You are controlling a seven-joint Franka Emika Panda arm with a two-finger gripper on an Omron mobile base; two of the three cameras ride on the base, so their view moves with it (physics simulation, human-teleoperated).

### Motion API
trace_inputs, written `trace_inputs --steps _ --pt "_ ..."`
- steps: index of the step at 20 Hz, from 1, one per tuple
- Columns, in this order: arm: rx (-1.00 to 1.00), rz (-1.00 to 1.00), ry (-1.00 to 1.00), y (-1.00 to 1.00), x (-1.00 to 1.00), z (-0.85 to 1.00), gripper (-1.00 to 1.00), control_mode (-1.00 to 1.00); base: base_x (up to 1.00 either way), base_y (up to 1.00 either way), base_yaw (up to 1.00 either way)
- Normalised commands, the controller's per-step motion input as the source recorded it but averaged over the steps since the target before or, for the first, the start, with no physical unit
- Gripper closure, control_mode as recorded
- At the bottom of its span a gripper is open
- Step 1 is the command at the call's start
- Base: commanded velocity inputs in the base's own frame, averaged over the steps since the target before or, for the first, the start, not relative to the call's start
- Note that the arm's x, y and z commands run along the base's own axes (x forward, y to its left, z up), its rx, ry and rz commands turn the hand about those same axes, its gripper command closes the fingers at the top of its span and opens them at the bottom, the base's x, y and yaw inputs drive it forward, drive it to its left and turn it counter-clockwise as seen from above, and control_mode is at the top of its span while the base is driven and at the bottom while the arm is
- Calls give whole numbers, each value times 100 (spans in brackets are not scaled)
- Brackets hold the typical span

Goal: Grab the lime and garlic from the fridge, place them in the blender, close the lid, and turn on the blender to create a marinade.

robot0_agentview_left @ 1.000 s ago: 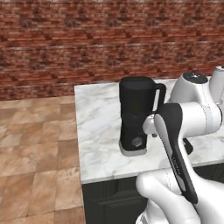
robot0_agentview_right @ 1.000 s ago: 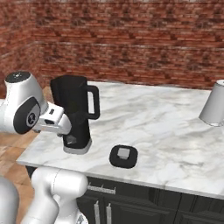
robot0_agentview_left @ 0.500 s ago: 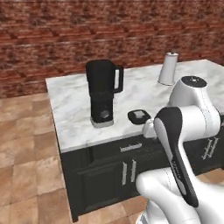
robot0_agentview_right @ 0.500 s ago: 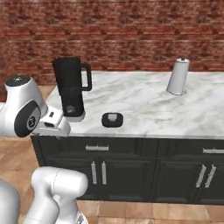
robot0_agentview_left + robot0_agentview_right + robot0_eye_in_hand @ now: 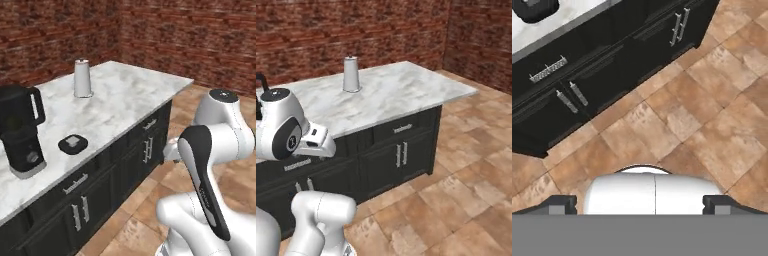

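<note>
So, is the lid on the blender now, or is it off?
Off. The lid lies flat on the marble counter, beside the blender and apart from it, its grey cap facing up.

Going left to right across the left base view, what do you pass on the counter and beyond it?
blender → lid → pale grey roll on its stand → cabinet door handles → robot arm
</note>
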Motion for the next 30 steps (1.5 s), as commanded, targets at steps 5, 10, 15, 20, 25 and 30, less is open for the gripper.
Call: trace_inputs --steps 5,10,15,20,25,30 --pt "0 0 0 0 0 0 -100 100 10 -13 -95" --pt "0 0 0 0 0 0 -100 100 60 -37 -71" --pt "0 0 0 0 0 0 -100 100 94 -46 -48" --pt "0 0 0 0 0 0 -100 100 100 -5 -25" --pt "0 0 0 0 0 0 -100 100 100 3 -14" --pt "0 0 0 0 0 0 -100 100 100 25 -14"
